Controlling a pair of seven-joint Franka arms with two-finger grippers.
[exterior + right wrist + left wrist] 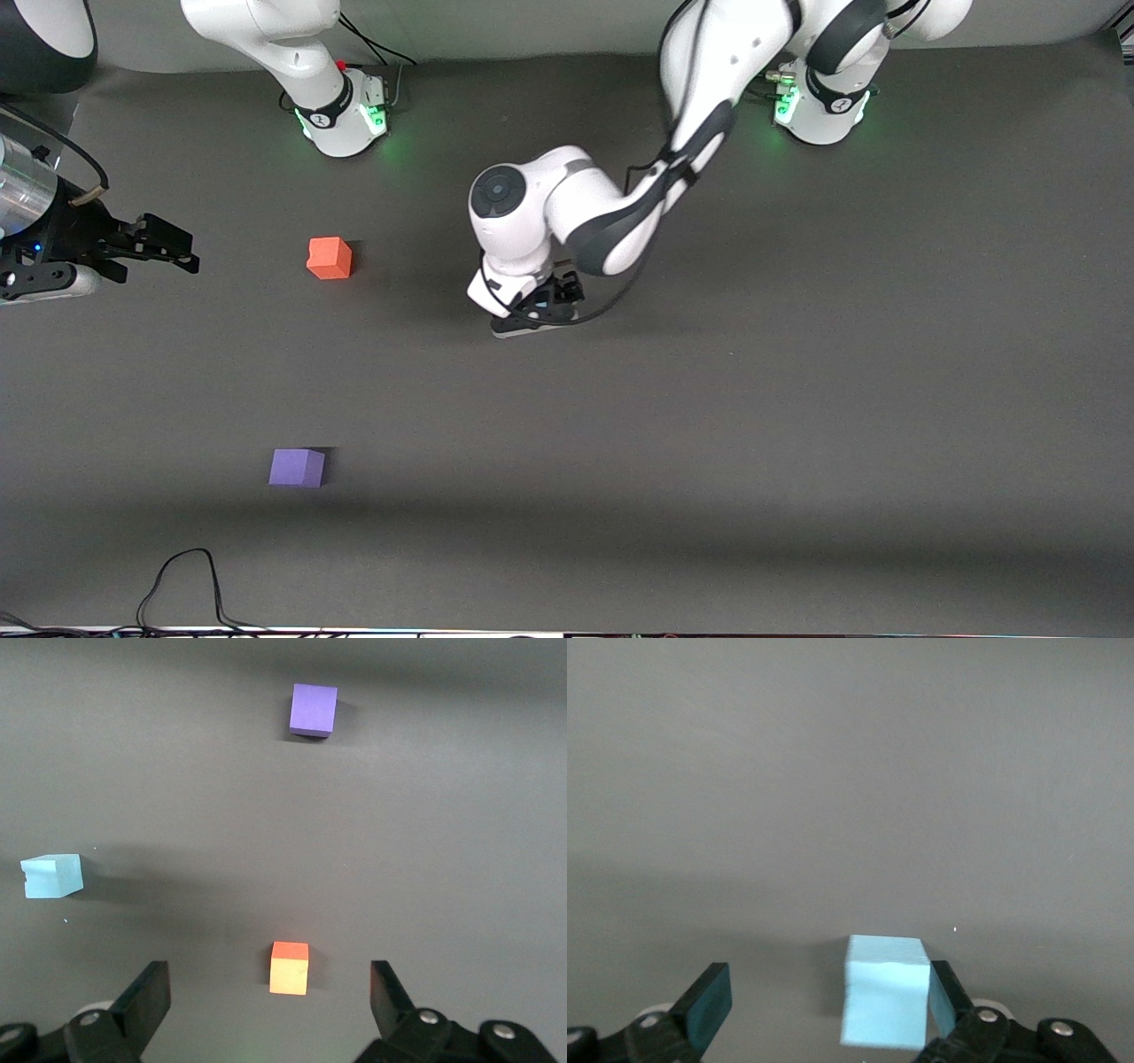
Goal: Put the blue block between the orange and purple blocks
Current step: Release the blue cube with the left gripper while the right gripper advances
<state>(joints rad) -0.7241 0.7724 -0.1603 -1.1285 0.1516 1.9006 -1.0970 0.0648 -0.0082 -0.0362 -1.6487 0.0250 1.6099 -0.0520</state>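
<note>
The blue block [886,992] sits on the grey mat below my left gripper's [828,994] open fingers. It is well apart from both fingers. In the front view my left gripper [536,312] is well up over the table's middle, and only a sliver of the blue block [541,307] shows. The orange block [330,258] lies toward the right arm's end. The purple block [298,467] lies nearer the front camera. My right gripper [173,250] is open and empty, up in the air at the right arm's end of the table.
The right wrist view shows the orange block [290,967], the purple block [314,710] and the blue block [52,875] on the mat. A black cable [186,580] loops at the table's near edge. The arm bases [350,115] stand along the top.
</note>
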